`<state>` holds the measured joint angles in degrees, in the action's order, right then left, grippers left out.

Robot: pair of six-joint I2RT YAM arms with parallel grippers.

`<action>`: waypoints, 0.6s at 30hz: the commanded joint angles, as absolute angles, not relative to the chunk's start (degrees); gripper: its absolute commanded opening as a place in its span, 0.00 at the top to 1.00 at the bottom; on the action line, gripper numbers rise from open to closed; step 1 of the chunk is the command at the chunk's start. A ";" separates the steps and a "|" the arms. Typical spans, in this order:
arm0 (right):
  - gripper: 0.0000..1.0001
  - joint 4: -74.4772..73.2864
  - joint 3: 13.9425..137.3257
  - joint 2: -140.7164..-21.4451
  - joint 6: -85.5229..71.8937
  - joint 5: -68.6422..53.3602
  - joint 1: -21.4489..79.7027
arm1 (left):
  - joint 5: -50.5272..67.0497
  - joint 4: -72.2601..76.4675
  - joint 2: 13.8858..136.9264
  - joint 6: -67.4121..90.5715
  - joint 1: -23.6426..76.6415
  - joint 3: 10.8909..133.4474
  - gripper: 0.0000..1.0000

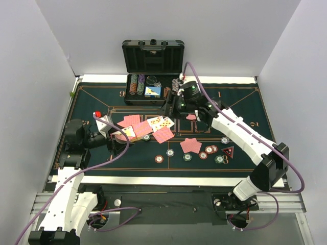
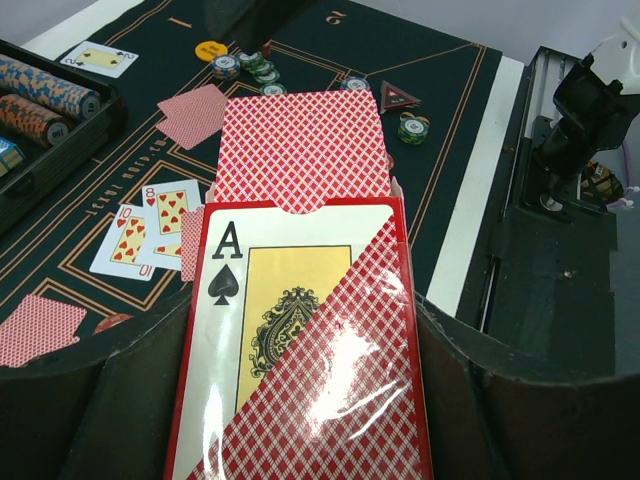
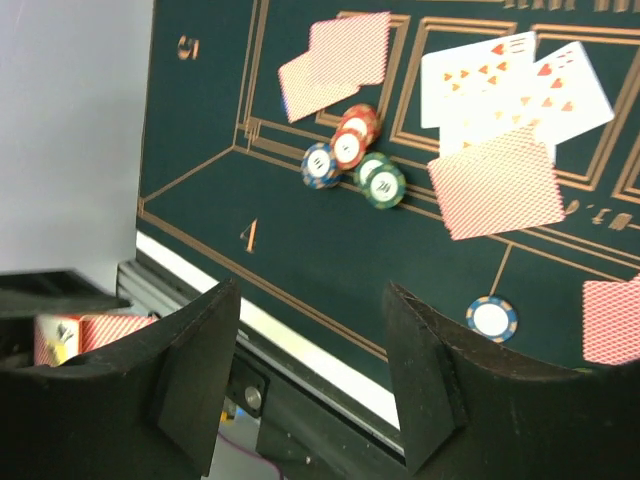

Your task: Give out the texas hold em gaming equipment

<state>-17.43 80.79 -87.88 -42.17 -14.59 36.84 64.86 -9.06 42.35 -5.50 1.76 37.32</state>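
**Mia:** What is the left arm holding?

**Tom:** The left jaws (image 2: 295, 350) are clenched on a red cardboard card box with a big ace of spades on its front (image 2: 300, 290). The top flap of the box is open.

**Mia:** Where is that?

**Tom:** It is in front of the black hard-shell case with latches (image 1: 153, 57), off to its left. It is over the dark green felt surface with orange lines (image 1: 102, 158).

**Mia:** And the right arm?

**Tom:** The right jaws (image 3: 312, 310) are spread apart, and nothing is between them. They hang just in front of the case, near its right front corner.

**Mia:** Where are the cards?

**Tom:** White face-up playing cards with red hearts (image 1: 161, 122) lie in front of the case. Red-backed cards (image 1: 132, 121) lie right beside them. A pair of red-backed cards (image 1: 190, 145) lies farther from the case, one card partly on the other.

**Mia:** And the chips?

**Tom:** Small round striped red chips (image 1: 209, 150) and a green striped chip (image 1: 187, 156) lie about as far from the case as that pair. A dark red triangle marker (image 1: 228, 151) sits in front of the case too, more to its right and well away from it.

**Mia:** Is anything in the case?

**Tom:** Rows of stacked chips (image 1: 137, 84) stand in its tray.
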 commanded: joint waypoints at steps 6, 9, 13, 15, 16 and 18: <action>0.49 -33.12 89.29 -91.40 -36.13 -13.36 45.08 | 67.68 -10.20 42.19 -9.93 1.41 38.94 1.00; 0.50 -35.24 90.35 -92.55 -35.33 -13.71 46.40 | 67.67 -9.67 42.19 -9.93 1.41 38.85 1.00; 0.51 -34.90 91.23 -93.60 -35.25 -16.34 48.25 | 67.68 -8.79 42.19 -9.67 1.49 38.32 1.00; 0.51 -33.58 91.93 -94.04 -35.59 -17.74 49.12 | 67.68 -8.44 42.19 -9.75 1.41 37.97 1.00; 0.51 -32.36 92.11 -94.22 -35.86 -18.28 49.39 | 67.85 -8.44 42.27 -9.67 1.41 37.71 1.00; 0.52 -31.30 92.90 -95.09 -36.21 -19.24 50.27 | 68.20 -8.87 42.10 -10.10 1.49 37.62 1.00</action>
<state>-32.45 89.19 -93.97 -36.34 -16.10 48.53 65.47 -11.42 42.44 -8.88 1.76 37.30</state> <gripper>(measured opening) 0.490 0.748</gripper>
